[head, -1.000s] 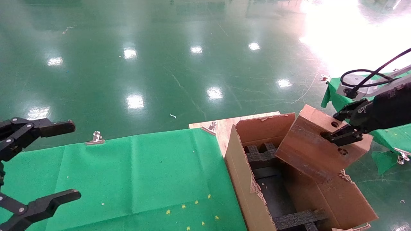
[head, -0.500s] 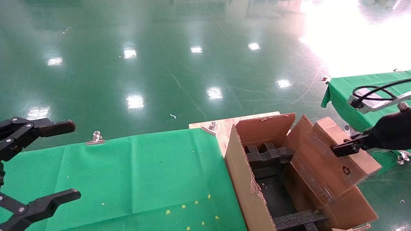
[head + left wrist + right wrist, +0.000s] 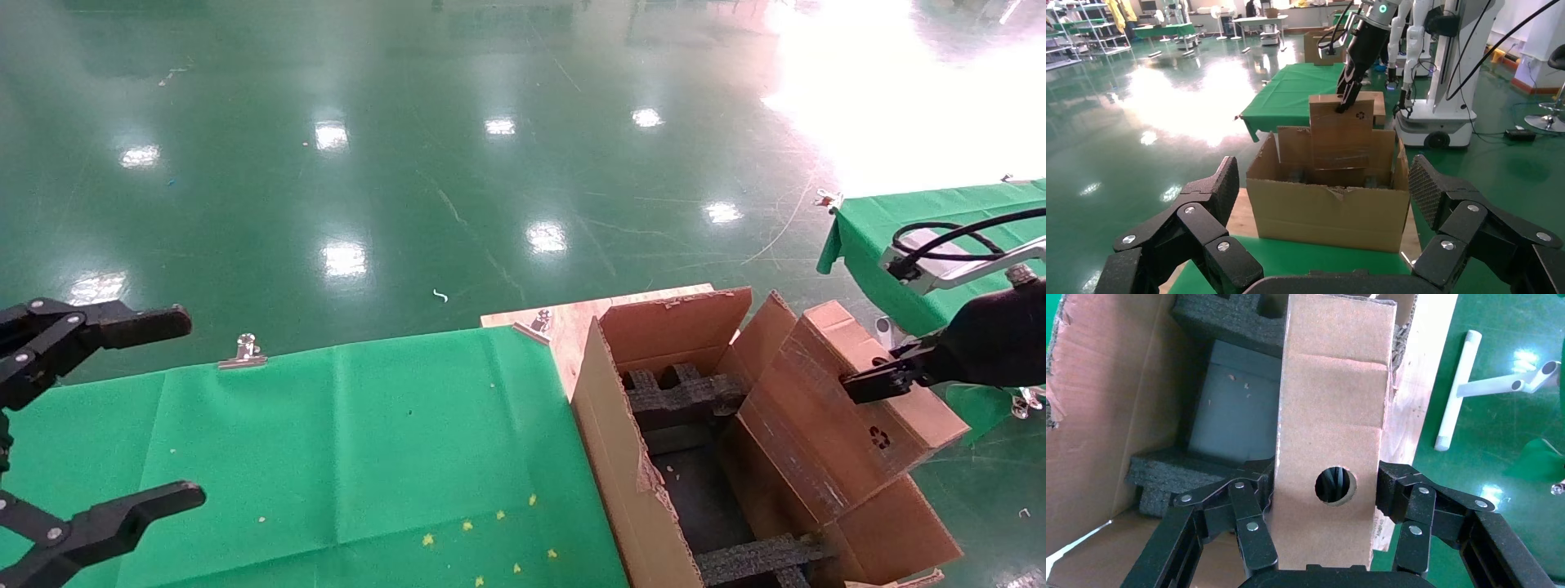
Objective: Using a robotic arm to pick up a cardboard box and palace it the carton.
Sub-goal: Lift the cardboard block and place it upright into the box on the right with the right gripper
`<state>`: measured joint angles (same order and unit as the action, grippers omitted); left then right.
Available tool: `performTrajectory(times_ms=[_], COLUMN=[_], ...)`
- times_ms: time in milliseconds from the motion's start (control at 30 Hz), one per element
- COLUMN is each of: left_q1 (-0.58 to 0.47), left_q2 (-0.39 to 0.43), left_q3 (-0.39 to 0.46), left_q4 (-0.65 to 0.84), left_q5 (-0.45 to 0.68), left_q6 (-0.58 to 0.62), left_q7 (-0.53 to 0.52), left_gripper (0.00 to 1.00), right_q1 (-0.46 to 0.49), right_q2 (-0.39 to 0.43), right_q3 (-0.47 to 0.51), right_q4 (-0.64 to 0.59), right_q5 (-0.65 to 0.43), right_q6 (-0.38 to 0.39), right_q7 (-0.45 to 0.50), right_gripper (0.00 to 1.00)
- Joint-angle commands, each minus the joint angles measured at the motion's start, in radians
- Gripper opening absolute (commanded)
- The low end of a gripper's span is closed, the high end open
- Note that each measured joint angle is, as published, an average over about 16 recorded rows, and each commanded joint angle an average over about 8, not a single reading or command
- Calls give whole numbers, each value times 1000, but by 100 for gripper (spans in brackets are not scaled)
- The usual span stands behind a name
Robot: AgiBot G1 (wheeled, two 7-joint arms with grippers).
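Item: cardboard box (image 3: 850,400), small, flat, brown, with a round hole in one narrow face and a recycling mark on its side. It is being held tilted on edge, its lower end dipping into the right side of the carton (image 3: 621,457) and its upper end standing proud of the rim, leaning out over the carton's right flap.

Item: right gripper (image 3: 1324,502), black, on the white robotic arm (image 3: 1370,30). Its fingers (image 3: 1248,520) are pressing against the box's two broad faces from either side, clamped on it near the holed end. Gripping at the top end is likely leaving the lower end free to slide down into the slot between the foam pieces.

Item: carton, large, ragged flaps open, resting on the table's bare wooden end, beside the green cloth (image 3: 327,441). Black foam inserts (image 3: 678,392) are lining its interior; a dark item (image 3: 1232,416) is sitting between them.

Item: left gripper (image 3: 90,425), parked over the green cloth, jaws spread wide, holding nothing.

Changes: a second ago the box was hanging higher and further left over the carton's opening; it is now lying lower and further right, tipped steeper. Since half a second ago it is barely moving.
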<state>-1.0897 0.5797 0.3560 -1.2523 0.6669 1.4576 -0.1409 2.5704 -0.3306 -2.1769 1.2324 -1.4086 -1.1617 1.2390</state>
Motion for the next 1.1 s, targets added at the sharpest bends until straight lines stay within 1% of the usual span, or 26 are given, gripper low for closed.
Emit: performTrajectory(times_ms=[33, 133, 267, 467, 800, 967, 1100], left_q1=[0, 0, 0, 0, 0, 0, 0], left_q2=[0, 0, 0, 0, 0, 0, 0], left_q3=[0, 0, 0, 0, 0, 0, 0], left_q4=[0, 0, 0, 0, 0, 0, 0], left_q5=[0, 0, 0, 0, 0, 0, 0], left_q6=[0, 0, 0, 0, 0, 0, 0], left_q7=[0, 0, 0, 0, 0, 0, 0], left_gripper=[100, 100, 100, 100, 100, 100, 100], right_q1=[0, -8, -29, -73, -134, -163, -188], right_q2=[0, -6, -24, -55, -79, -84, -86], right_q3=[2, 1, -6, -27, -55, -68, -77], right_q4=[-5, -19, -35, -31, 20, 39, 46], right_q5=[5, 14, 19, -14, -81, -114, -131], right_q6=[-3, -1, 18, 71, 169, 214, 243], right_q7=[-10, 10, 74, 183, 334, 385, 406], right_gripper=[0, 0, 0, 0, 0, 0, 0])
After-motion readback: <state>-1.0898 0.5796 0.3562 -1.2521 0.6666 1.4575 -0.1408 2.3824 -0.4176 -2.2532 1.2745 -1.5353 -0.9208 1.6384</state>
